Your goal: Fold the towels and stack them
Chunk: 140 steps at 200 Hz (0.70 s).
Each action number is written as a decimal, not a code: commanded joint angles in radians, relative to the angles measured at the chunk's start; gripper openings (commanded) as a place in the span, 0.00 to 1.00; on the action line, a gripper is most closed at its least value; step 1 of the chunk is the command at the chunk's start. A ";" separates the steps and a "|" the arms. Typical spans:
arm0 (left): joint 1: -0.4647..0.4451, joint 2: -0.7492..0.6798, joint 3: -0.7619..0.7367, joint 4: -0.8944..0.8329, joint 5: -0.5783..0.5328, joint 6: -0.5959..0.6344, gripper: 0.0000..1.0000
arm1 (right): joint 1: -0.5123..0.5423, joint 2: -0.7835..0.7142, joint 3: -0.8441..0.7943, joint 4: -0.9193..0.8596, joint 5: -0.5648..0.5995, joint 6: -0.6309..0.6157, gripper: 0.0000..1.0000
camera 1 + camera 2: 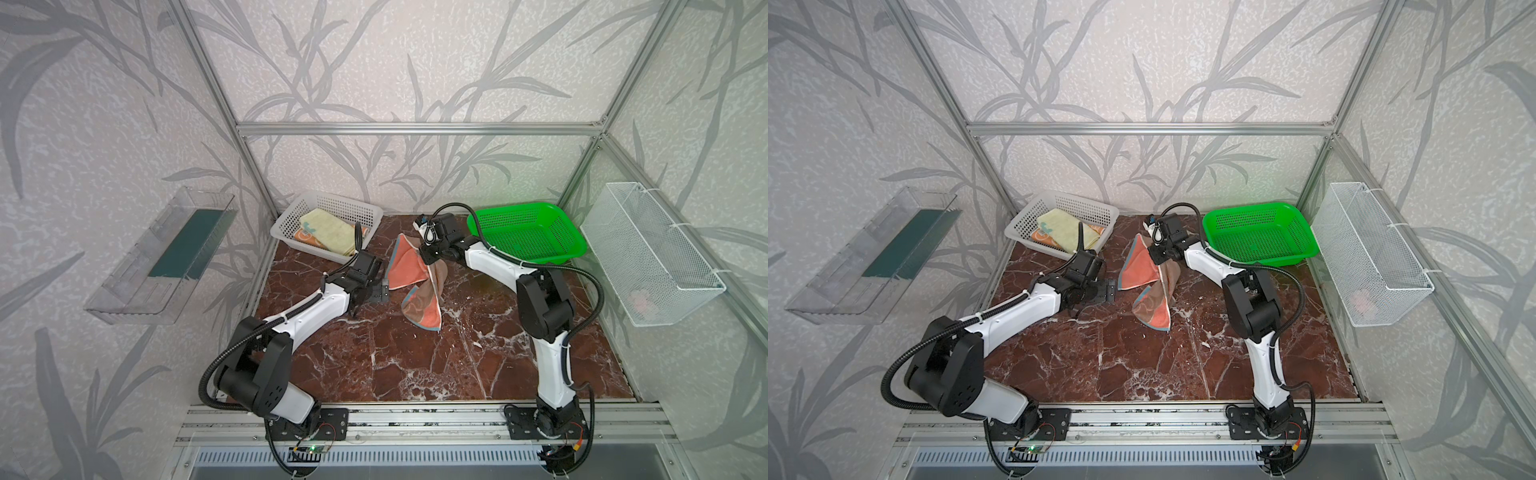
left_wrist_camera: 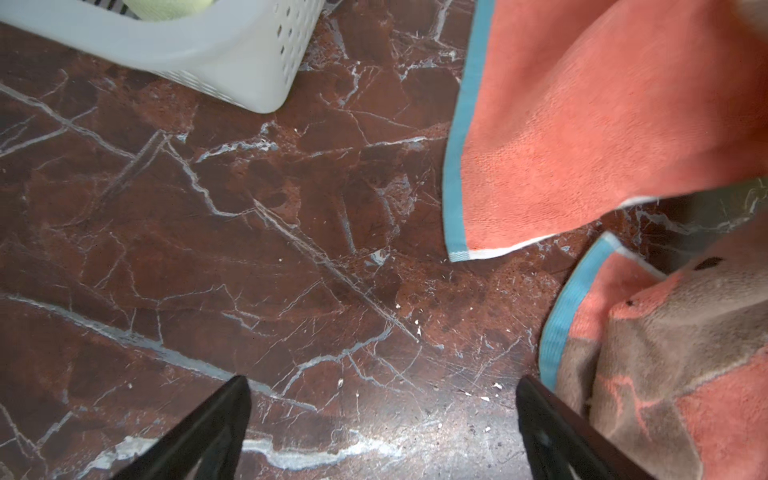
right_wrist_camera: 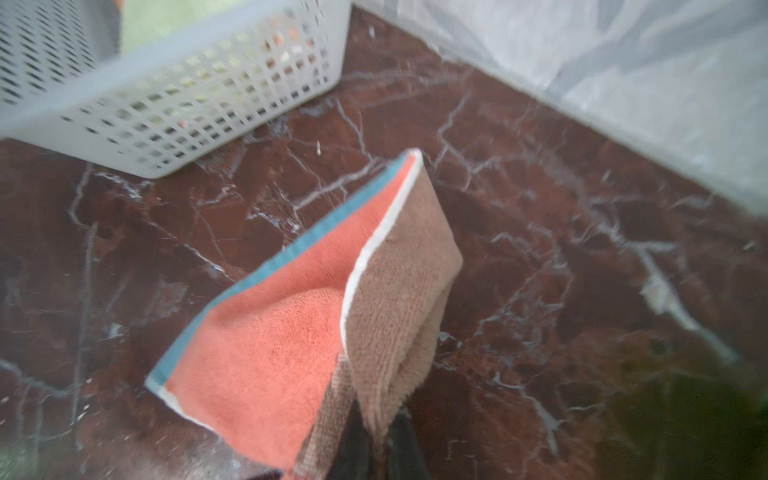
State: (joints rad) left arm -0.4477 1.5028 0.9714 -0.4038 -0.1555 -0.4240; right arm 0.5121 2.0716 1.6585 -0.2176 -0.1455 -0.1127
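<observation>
Nearest me, the dark red marble-patterned tabletop gives open room between the two arm bases. Further in, my left gripper hangs low over it with the jaws spread as wide as they go and nothing between them. One finger is just beside the lower part of the salmon-pink terry towel with the brown bear face.

That towel is half lifted. My right gripper is pinched tight on a bunched fold near its top, and the rest hangs twisted, its lowest corner seemingly resting on the marble.

I judge the step in hand to be opening this towel out flat before folding. To do it well, I would bring the left jaws onto the free blue-edged corner and take one layer only. Then I would draw the two grips apart until the twist drops out, and lay the cloth down on the open marble nearer me.

At the back, the white perforated plastic basket holds the pale yellow towel on top of the orange printed towel. The green plastic mesh basket holds nothing. I would keep the spread well apart from both baskets.
</observation>
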 commanded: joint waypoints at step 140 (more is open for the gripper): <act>0.101 -0.079 -0.018 -0.037 0.029 -0.018 0.97 | 0.364 -0.338 -0.632 -0.095 -0.048 -0.090 0.16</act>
State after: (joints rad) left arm -0.3576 1.4475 0.9600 -0.4168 -0.1280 -0.4236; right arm 0.8509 1.7313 1.0595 -0.2821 -0.1928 -0.2646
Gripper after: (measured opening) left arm 0.979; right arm 0.134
